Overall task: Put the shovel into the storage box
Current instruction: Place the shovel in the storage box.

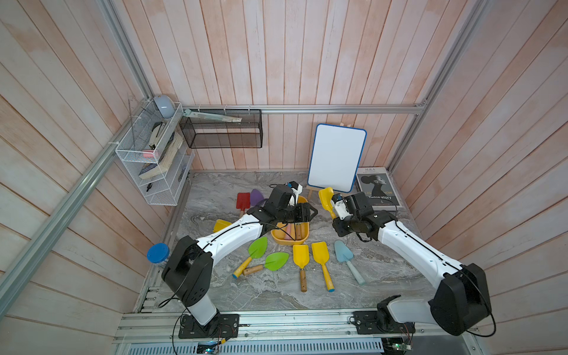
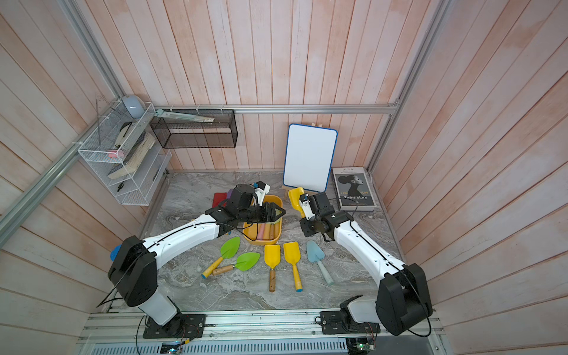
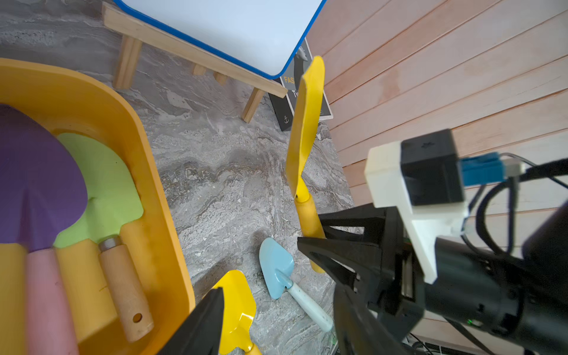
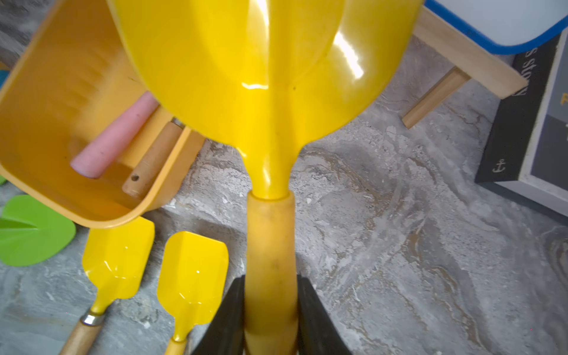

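My right gripper (image 4: 270, 285) is shut on the yellow handle of a yellow shovel (image 4: 267, 76), held off the table with its blade pointing up. In both top views this shovel (image 1: 325, 196) (image 2: 296, 195) hangs just right of the yellow-orange storage box (image 1: 289, 241) (image 2: 261, 241). The box (image 3: 147, 147) holds a purple-bladed shovel (image 3: 37, 184) with a pink handle and a green-bladed one (image 3: 107, 190) with a wooden handle. My left gripper (image 1: 313, 212) (image 3: 278, 292) hovers open over the box's right side, nothing between its fingers, pointing toward the held shovel (image 3: 307, 123).
Several loose shovels lie in front of the box: two green (image 1: 258, 247), two yellow (image 1: 301, 255), one light blue (image 1: 344, 252); red and purple ones (image 1: 242, 199) lie behind my left arm. A whiteboard on an easel (image 1: 336, 156) and a book (image 1: 378, 187) stand at the back right.
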{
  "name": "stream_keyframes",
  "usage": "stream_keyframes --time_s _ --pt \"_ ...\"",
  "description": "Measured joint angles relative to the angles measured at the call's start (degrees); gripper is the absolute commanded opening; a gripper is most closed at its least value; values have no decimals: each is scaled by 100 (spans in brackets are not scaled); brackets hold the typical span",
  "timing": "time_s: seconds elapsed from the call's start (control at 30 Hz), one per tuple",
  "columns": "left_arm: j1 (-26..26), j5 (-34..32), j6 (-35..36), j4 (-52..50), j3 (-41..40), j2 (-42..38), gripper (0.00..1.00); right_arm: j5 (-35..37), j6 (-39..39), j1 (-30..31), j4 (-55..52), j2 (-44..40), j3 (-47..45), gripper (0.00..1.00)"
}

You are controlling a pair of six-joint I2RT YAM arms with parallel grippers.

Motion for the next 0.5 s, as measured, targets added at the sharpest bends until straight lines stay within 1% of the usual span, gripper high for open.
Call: stream_keyframes --time_s 0.2,0.33,0.5 --pt "-2 -229 24 249 162 37 61 -31 627 105 138 -2 0 0" --pt "-2 -280 74 487 319 192 61 -33 839 138 142 -2 0 0" --pt "-2 -280 186 573 610 581 60 -52 1003 227 140 0 0 0"
